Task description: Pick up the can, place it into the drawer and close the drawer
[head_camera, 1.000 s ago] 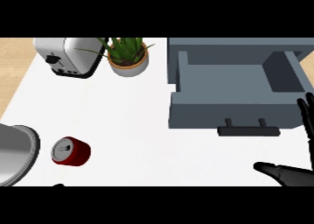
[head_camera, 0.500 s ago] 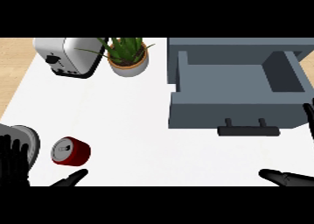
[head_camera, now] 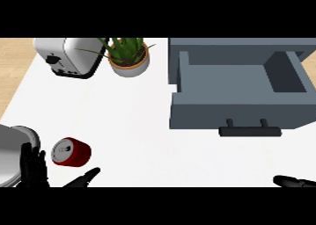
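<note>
A red can [head_camera: 71, 151] with a silver top stands upright on the white counter at the lower left. My left hand [head_camera: 34, 169] rises from the bottom edge just left of the can, fingers straight and thumb spread out below the can, not touching it. The grey drawer [head_camera: 241, 112] stands pulled open at the upper right, its inside bare, with a black handle [head_camera: 250, 130] on its front. Of my right hand only a finger [head_camera: 296, 181] shows at the bottom right corner, and a fingertip at the right edge.
A silver toaster [head_camera: 70, 56] and a potted green plant [head_camera: 128, 56] stand at the back left. A silver pot or lid [head_camera: 7, 154] sits at the left edge, right behind my left hand. Wood floor shows beyond the counter's left side.
My left hand has come up into view beside the can over the last second. My right hand has sunk toward the bottom right corner, mostly leaving the view.
</note>
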Action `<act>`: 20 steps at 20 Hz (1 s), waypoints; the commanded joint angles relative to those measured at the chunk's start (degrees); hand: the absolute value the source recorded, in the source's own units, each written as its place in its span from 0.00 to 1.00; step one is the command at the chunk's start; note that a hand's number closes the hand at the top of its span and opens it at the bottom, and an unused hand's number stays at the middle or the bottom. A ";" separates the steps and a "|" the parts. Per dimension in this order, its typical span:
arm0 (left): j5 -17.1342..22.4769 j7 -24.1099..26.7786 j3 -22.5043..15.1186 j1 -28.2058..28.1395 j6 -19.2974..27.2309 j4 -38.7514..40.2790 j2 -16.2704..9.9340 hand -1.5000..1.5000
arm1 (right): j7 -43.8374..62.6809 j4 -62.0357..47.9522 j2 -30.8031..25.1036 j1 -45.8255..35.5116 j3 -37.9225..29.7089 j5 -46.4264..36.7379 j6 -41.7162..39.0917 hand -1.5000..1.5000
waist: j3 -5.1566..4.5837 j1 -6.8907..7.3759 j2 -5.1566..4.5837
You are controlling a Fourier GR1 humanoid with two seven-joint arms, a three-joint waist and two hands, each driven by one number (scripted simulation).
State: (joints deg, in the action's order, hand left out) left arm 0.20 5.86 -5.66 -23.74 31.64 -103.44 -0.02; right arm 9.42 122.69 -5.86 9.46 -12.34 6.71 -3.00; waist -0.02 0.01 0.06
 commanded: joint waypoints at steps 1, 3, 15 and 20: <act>5.25 6.34 2.76 3.35 0.51 9.04 0.01 0.00 | -0.25 3.03 2.00 2.98 0.80 -0.20 -0.27 0.00 | 0.00 -0.12 0.00; 6.28 10.41 2.57 2.79 0.32 12.20 0.01 0.00 | 3.58 3.09 -0.75 -0.48 -1.73 1.70 -0.42 0.00 | -0.01 -0.01 0.00; 13.83 19.63 12.82 10.15 -8.66 29.92 -1.54 0.00 | 5.24 5.14 1.60 -0.14 -0.87 -1.14 0.05 0.00 | 0.00 -0.03 -0.03; 15.64 22.19 16.01 15.55 -9.34 39.17 -1.72 0.00 | 4.02 8.02 2.86 3.92 -0.11 -1.80 -2.71 0.00 | 0.00 -0.20 -0.03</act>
State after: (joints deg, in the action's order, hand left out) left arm 13.39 25.45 6.85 -11.57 25.16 -71.17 -0.63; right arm 13.81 128.16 -4.73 11.11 -14.66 7.25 -5.11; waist -0.01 -0.12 0.02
